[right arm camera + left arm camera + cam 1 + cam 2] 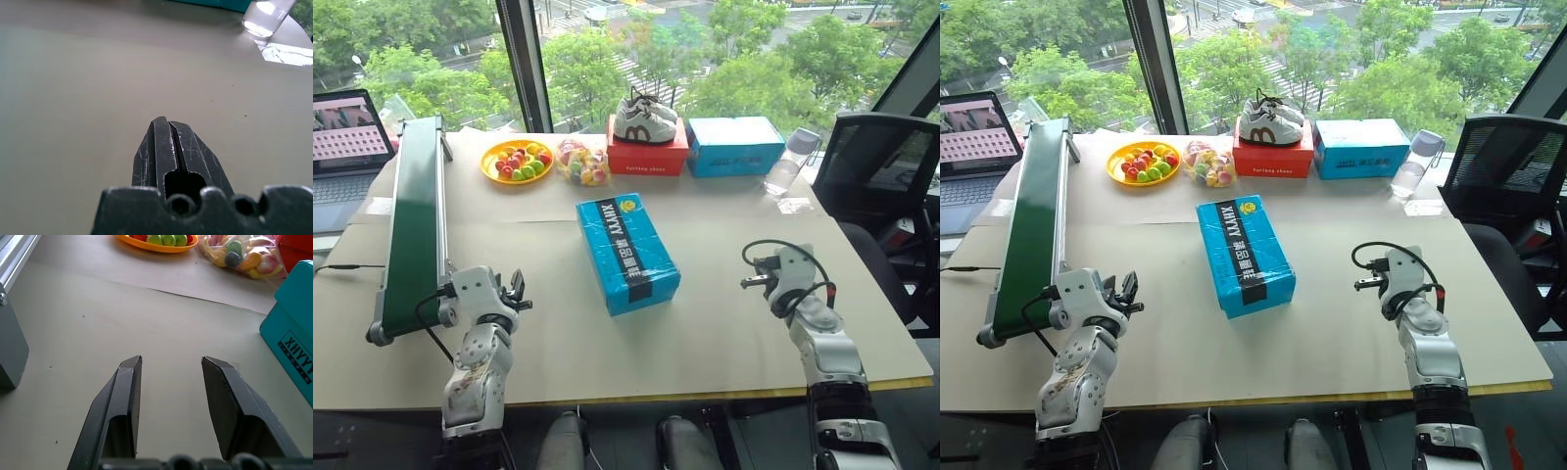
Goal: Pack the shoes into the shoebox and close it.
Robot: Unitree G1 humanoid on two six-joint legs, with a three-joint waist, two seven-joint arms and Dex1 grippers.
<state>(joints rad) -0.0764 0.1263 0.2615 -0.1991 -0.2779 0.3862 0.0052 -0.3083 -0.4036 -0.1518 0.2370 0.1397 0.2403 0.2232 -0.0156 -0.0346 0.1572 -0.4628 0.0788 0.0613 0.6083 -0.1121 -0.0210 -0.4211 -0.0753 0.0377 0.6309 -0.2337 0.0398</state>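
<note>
The closed shoebox [627, 253] lies mid-table between the released left end effector [171, 363] and clenched, empty right end effector [167, 121].

The shoebox [626, 253] lies closed at the centre of the desk [724, 333]. The left hand [516, 291] and right hand [751, 273] hover low on either side, well apart from it. White-and-grey sneakers [644, 118] sit atop a red box [647, 157] near the window.

Bright daylight from window [705, 59]; soft shadows on table [724, 323]; glare on bottle [268, 17].
</note>
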